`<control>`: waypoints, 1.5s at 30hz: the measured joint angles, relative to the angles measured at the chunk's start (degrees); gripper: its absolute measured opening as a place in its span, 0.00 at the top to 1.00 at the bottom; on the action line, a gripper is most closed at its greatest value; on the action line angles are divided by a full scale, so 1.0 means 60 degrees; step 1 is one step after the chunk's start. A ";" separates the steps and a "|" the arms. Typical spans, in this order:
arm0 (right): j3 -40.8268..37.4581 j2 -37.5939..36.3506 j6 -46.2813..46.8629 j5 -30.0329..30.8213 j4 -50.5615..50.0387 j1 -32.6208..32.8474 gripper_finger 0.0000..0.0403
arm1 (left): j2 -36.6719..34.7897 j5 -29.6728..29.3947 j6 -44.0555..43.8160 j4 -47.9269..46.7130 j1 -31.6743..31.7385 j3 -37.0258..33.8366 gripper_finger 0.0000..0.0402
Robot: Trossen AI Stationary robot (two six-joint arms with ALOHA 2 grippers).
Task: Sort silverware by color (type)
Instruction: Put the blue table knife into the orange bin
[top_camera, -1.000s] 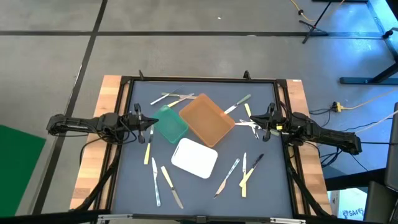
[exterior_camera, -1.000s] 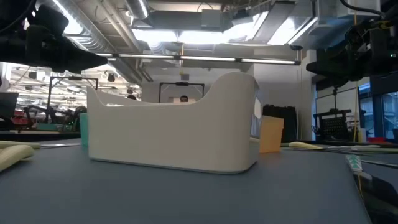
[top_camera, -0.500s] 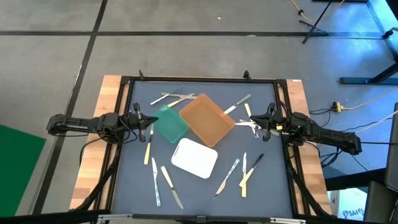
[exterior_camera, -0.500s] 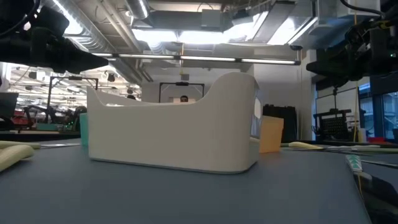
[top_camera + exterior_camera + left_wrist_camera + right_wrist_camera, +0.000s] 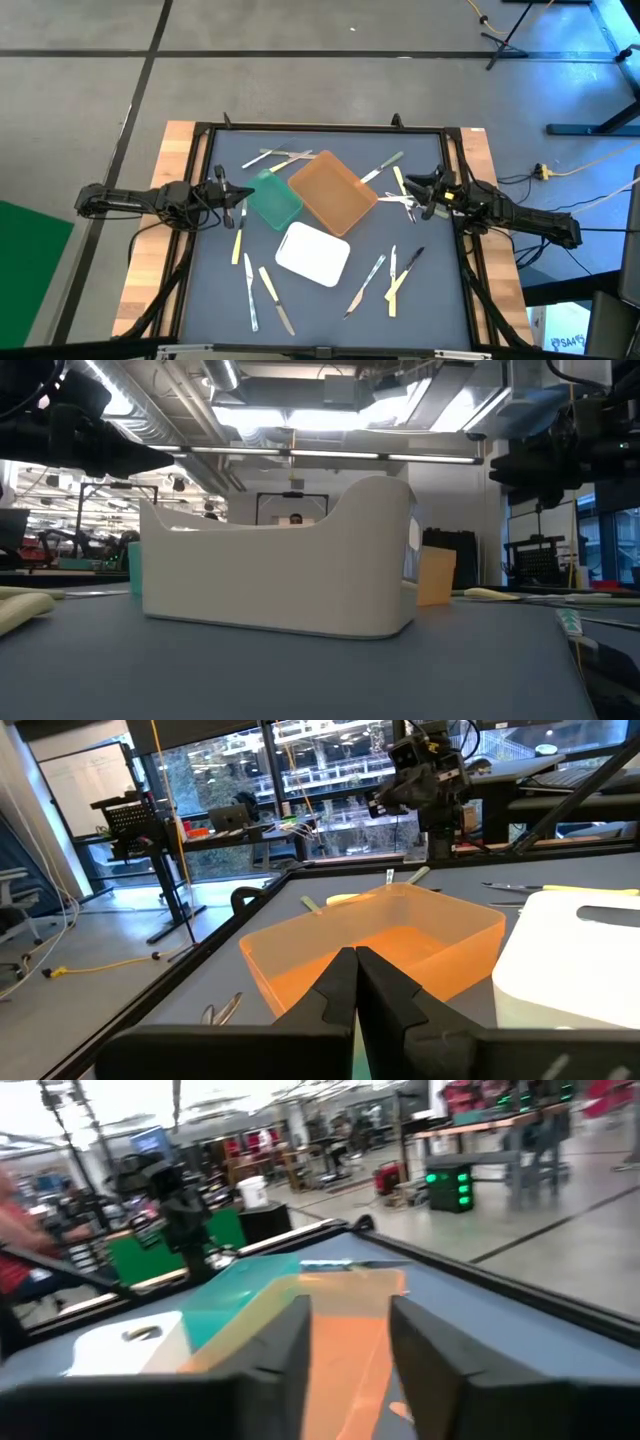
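A robotics laboratory in an industrial hall. A wood-edged work table [image 5: 180, 150] with a grey top stands on a bare concrete floor [image 5: 300, 90] crossed by dark seams. Exposed ceiling ducts [image 5: 180, 410] and strip lighting [image 5: 300, 420] run overhead. Beyond the table stand equipment stands [image 5: 165, 870], a yellow cable [image 5: 100, 960] trailing on the floor, workbenches, a green panel [image 5: 30, 270], and a rack with lit green indicators [image 5: 447, 1185].

Left gripper [image 5: 240, 196] closed, right gripper [image 5: 412, 196] parted.
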 joint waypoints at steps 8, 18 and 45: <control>0.0000 0.0000 -0.0076 0.0144 0.0163 0.0000 0.34 | 0.0000 0.0004 0.0000 0.0000 0.0000 0.0000 1.00; 0.1566 0.0362 -0.0057 0.0240 -0.1380 0.0000 0.33 | -0.0002 0.0007 -0.0002 0.0000 0.0003 0.0001 1.00; 0.8040 0.9632 -0.0368 0.0494 -1.0677 -0.1360 0.33 | -0.0001 -0.0029 0.0002 0.0000 0.0000 -0.0001 1.00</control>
